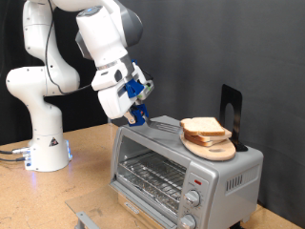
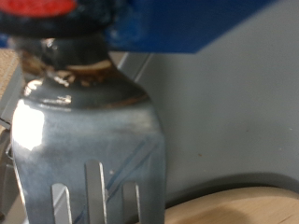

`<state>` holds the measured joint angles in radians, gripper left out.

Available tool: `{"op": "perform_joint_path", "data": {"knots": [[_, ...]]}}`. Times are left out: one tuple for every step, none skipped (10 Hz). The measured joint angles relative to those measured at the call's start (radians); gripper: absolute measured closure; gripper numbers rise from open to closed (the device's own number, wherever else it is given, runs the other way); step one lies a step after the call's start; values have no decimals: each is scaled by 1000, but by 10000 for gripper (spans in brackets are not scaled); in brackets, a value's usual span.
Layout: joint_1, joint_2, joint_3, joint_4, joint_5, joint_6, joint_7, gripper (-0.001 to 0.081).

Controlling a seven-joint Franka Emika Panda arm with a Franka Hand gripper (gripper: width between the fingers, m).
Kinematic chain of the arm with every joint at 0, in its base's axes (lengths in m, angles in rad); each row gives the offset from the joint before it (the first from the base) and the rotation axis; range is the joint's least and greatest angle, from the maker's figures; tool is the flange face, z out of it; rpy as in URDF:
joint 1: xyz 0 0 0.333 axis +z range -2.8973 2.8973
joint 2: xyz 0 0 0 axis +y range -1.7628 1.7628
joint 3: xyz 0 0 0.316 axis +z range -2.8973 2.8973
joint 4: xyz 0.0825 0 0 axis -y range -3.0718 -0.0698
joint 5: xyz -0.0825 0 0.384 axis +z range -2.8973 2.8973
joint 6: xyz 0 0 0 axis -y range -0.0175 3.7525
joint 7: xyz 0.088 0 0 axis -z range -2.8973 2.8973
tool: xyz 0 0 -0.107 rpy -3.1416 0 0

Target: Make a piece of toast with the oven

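Atop the silver oven (image 1: 181, 167), bread on a board (image 1: 212, 149); tool (image 1: 139, 116) gripping a spatula (image 2: 89, 140).

A round wooden board (image 1: 212, 148) sits at about four o'clock in the exterior view. Just behind it, towards three o'clock, a black upright stand (image 1: 231, 110) rises. A pale wooden table (image 1: 57, 191) spreads from seven o'clock.

A grey metal spatula with slots fills the wrist view.

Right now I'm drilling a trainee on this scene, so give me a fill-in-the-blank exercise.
1. The bread slices lie on a round ____ board.
2. That board sits on ____ of the oven.
3. The gripper holds a slotted metal ____.
Missing: wooden; top; spatula.
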<state>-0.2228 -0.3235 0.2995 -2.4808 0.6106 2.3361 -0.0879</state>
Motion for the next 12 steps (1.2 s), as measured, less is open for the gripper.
{"op": "perform_joint_path", "data": {"knots": [[1, 5, 6, 2, 0, -1, -1, 362], [2, 5, 11, 2, 0, -4, -5, 362], [5, 4, 13, 1, 0, -10, -13, 362], [9, 1, 14, -1, 1, -16, -26, 362], [13, -3, 14, -5, 3, -24, -41, 362], [16, -12, 14, -10, 7, -31, -53, 362], [18, -24, 14, -18, 17, -33, -64, 362], [20, -38, 14, -26, 32, -33, -72, 362], [21, -52, 14, -32, 45, -33, -78, 362], [21, -64, 14, -36, 59, -30, -81, 362], [21, -74, 14, -38, 66, -29, -81, 362], [21, -78, 14, -39, 67, -24, -78, 362]]}}
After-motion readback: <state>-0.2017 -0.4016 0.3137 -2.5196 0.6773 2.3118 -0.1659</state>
